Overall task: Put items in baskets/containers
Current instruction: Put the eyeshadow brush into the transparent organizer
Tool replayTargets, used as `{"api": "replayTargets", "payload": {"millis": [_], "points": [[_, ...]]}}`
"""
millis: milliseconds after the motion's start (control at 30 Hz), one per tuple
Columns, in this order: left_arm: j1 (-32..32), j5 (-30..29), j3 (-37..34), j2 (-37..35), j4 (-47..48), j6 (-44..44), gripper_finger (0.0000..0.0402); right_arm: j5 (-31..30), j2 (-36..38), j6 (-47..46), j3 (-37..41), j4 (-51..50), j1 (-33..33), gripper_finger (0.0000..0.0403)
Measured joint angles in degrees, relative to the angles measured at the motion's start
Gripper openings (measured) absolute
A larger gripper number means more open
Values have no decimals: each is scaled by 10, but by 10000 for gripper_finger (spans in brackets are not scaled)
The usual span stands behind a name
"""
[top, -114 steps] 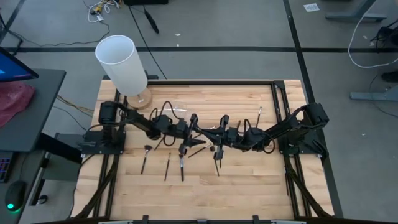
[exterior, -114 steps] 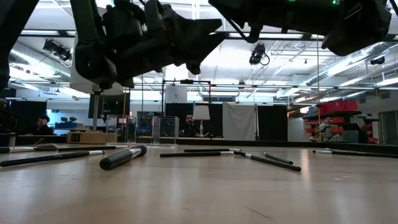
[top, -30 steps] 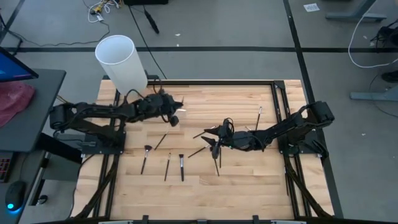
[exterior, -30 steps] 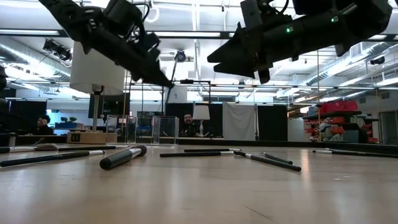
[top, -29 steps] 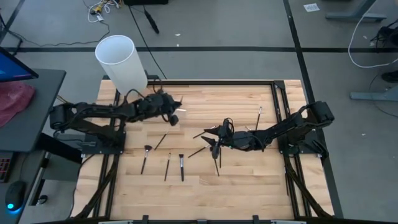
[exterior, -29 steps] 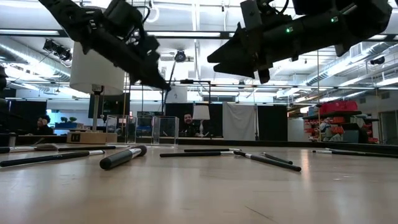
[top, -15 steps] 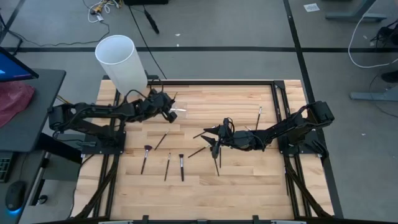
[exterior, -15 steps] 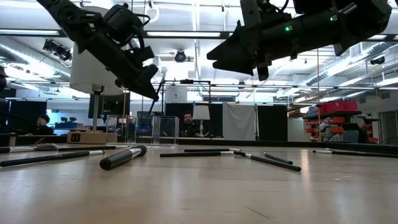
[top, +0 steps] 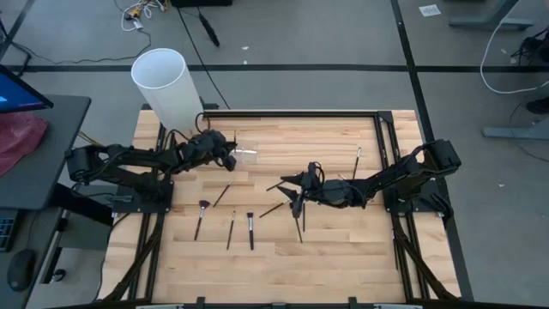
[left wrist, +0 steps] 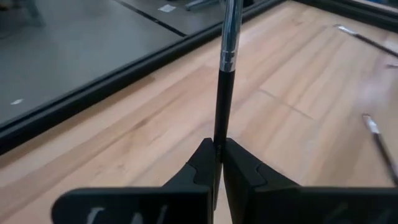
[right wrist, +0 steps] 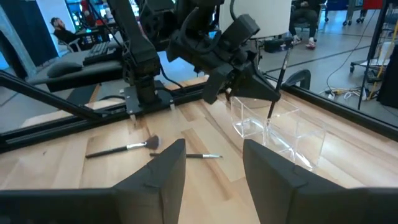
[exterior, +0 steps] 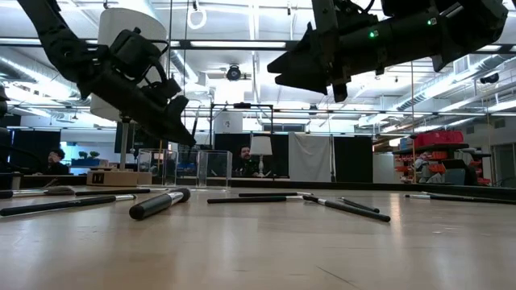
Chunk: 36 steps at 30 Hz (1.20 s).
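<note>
My left gripper [top: 228,153] is shut on a thin dark makeup brush [left wrist: 224,93] with a silver ferrule. It holds the brush nearly upright over the clear plastic holder [right wrist: 273,134], which stands on the table at the far left, near the white cylinder. Whether the brush's lower end is inside the holder, I cannot tell. My right gripper [top: 292,184] hangs open and empty above the table's middle. Several more brushes lie flat on the wood, among them one [top: 200,219] at the near left and one [top: 300,225] below my right gripper. My left gripper pinches the brush's dark handle [left wrist: 217,144] between its two fingers, near the handle's lower end. The fingers slant down from the table's left and lie across the brush [right wrist: 278,81]. The brush is lifted clear, standing nearly upright with its ferrule end up.
A tall white cylinder [top: 167,81] on a round wooden base [top: 197,136] stands at the far left corner, close behind the holder. A lone brush [top: 358,157] lies at the far right. Black rails [top: 292,112] frame the table. A person [exterior: 244,161] sits in the room beyond.
My left gripper has drawn back toward the table's left edge and sunk lower, and is now shut on the brush. The brush has tipped from slanting to nearly upright above the holder.
</note>
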State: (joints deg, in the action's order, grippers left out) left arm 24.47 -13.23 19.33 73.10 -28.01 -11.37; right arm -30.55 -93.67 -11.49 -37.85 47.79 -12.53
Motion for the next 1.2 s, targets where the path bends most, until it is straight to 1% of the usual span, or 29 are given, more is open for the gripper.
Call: {"api": "replayTargets", "payload": {"millis": [200,500,600,1200], "points": [[6,1,0,0,0,0,22,0,0,0,0,9,2,162],[12,29,1,40,-15,0,26,0,0,0,0,28,2,162],[12,30,2,47,-24,0,27,0,0,0,0,28,2,162],[12,30,2,47,-22,2,30,0,0,0,0,28,2,162]]}}
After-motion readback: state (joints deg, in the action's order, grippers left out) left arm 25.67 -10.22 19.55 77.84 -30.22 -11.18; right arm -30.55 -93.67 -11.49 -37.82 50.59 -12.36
